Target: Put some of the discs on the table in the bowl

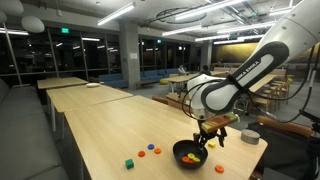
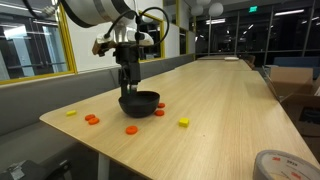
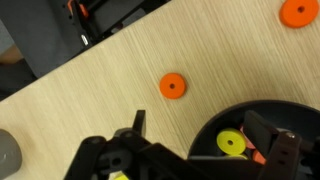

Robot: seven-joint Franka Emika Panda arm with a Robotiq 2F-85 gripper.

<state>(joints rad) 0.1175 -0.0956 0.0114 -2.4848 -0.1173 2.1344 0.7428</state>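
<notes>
The black bowl (image 1: 186, 153) stands on the pale wood table (image 1: 100, 130), near its end; it also shows in an exterior view (image 2: 139, 101) and in the wrist view (image 3: 215, 125). It holds a yellow disc (image 3: 232, 143) and orange-red ones beside it. My gripper (image 3: 200, 135) hangs just above the bowl's rim, jaws wide open and empty, one finger over the bowl and one outside it. Orange discs (image 3: 173, 86) (image 3: 296, 12) lie on the table next to the bowl. More discs (image 1: 153, 150) (image 2: 90, 119) (image 2: 130, 129) lie around it.
A small green cube (image 1: 129, 163) and a blue disc (image 1: 142, 155) lie near the table's front. A yellow piece (image 2: 184, 122) and a red disc (image 2: 159, 112) lie beside the bowl. A grey tape roll (image 2: 280, 165) sits near a table corner. The table edge is close.
</notes>
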